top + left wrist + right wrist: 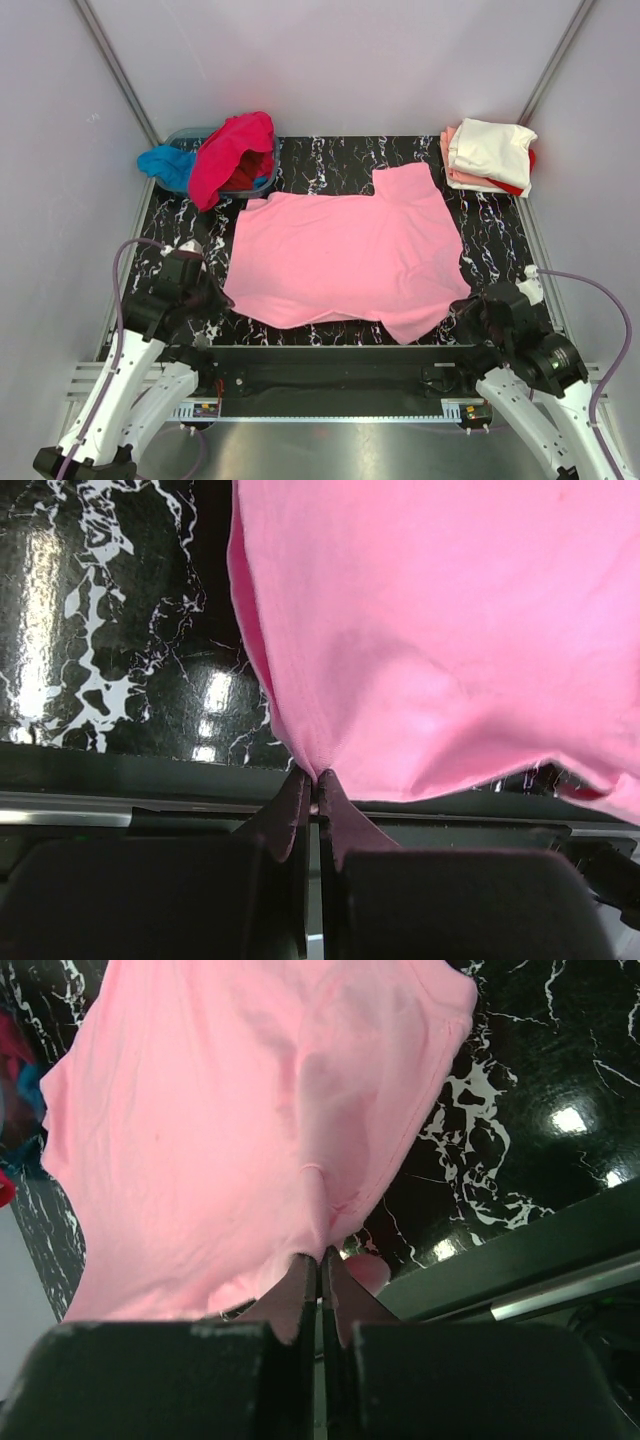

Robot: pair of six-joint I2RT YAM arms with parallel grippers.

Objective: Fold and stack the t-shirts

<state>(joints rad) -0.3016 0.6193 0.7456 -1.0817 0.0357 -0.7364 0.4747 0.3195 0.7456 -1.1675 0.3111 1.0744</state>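
Observation:
A light pink t-shirt (345,255) lies spread on the black marbled table (495,240). My left gripper (218,292) is shut on the shirt's near left corner, as the left wrist view (318,777) shows. My right gripper (462,308) is shut on its near right corner, seen in the right wrist view (322,1253). Both corners are pinched right at the fingertips. A hot pink t-shirt (230,155) and a bright blue t-shirt (165,165) hang over a basin (190,133) at the back left. Folded cream white (492,150), salmon (452,170) and red shirts form a stack at the back right.
The grey-blue plastic basin stands at the table's back left corner. White walls with metal rails enclose the table on three sides. A dark metal rail (330,355) runs along the near edge between the arm bases.

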